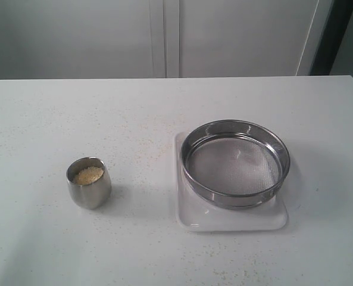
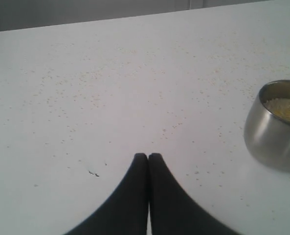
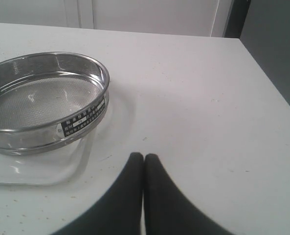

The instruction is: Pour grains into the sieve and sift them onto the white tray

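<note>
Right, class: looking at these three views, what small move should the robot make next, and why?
Probably open the left gripper and ease it toward the steel cup. Its jaws are shut on nothing, the grains sit in the cup, and the sieve on the white tray shows only bare mesh.

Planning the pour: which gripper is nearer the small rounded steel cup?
Left. The left gripper has the steel cup close by; the right gripper is beside the wide steel mesh sieve.
</note>
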Robot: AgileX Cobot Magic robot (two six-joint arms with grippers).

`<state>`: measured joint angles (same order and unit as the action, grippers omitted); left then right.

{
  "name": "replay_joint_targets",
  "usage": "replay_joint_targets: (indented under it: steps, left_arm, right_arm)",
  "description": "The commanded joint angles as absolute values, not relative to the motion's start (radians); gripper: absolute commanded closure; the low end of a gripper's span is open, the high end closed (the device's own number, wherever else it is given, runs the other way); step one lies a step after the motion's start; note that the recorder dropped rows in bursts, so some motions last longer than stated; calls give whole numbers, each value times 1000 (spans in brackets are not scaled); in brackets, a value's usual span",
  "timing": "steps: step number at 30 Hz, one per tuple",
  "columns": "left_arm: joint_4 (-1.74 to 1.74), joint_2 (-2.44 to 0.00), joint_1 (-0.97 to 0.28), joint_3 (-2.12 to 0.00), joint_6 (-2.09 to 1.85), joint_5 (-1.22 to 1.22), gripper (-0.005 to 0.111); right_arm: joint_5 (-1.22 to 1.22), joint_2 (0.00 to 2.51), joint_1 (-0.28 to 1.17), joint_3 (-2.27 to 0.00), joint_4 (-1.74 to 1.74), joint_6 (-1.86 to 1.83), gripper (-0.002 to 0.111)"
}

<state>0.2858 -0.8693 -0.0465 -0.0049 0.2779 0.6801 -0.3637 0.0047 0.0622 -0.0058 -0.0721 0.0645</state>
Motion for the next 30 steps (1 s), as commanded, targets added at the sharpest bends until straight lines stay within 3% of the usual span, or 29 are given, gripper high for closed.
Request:
replay_joint_targets:
  steps: [1, 17, 30]
  left_arm:
    - [326, -987, -43, 0, 299, 772, 107]
    - [622, -1505, -43, -92, 284, 1169, 107]
    - [782, -1722, -43, -229, 301, 1221, 107]
  right_arm:
    - [-348, 0, 61, 0, -76, 65, 108]
    - [-348, 0, 61, 0, -76, 65, 108]
    - [-348, 0, 61, 0, -76, 65, 108]
